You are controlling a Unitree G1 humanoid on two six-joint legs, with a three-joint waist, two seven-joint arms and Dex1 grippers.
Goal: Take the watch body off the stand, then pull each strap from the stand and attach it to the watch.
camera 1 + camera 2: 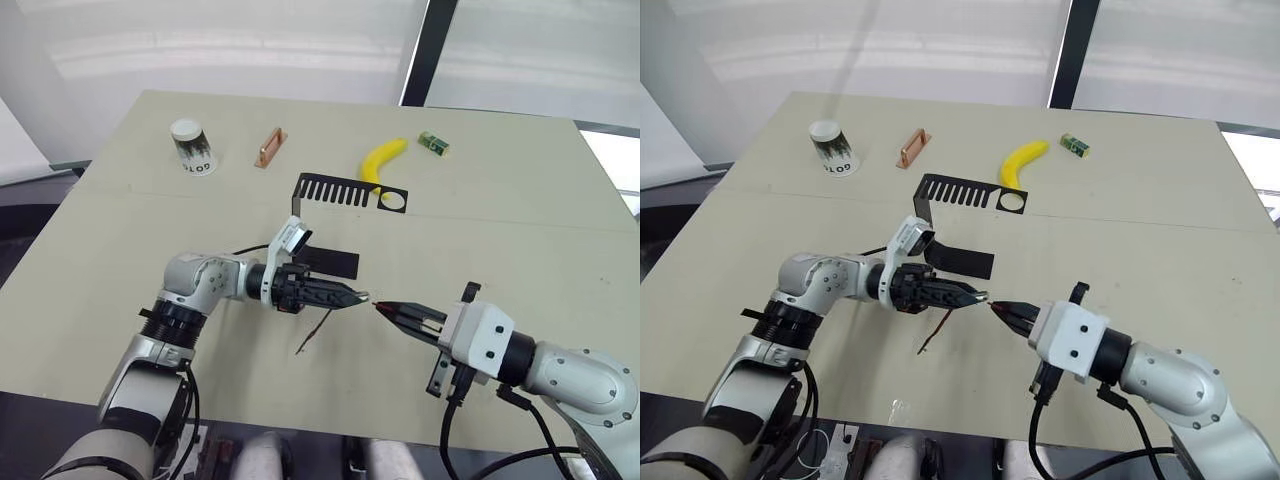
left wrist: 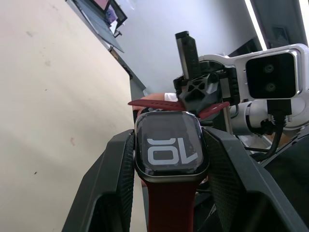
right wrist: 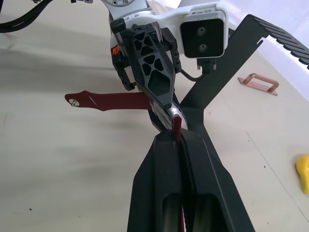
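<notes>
My left gripper (image 1: 358, 296) is shut on the watch body (image 2: 171, 147), whose black screen shows pale marks. One maroon strap (image 2: 171, 208) is fixed to the watch and hangs toward the table (image 1: 314, 335). My right gripper (image 1: 386, 307) is shut on the second maroon strap (image 3: 177, 126), edge-on between its fingers. That strap's end sits right at the watch body's free side (image 3: 171, 115); whether it is seated I cannot tell. The two grippers meet tip to tip above the table's front middle. The black stand (image 1: 350, 190) is just behind them, its slotted top arm bare.
Along the far side of the table (image 1: 520, 230) are a paper cup (image 1: 192, 146), a copper handle piece (image 1: 270, 147), a banana (image 1: 383, 160) and a small green box (image 1: 433, 143). The table's front edge runs close below both arms.
</notes>
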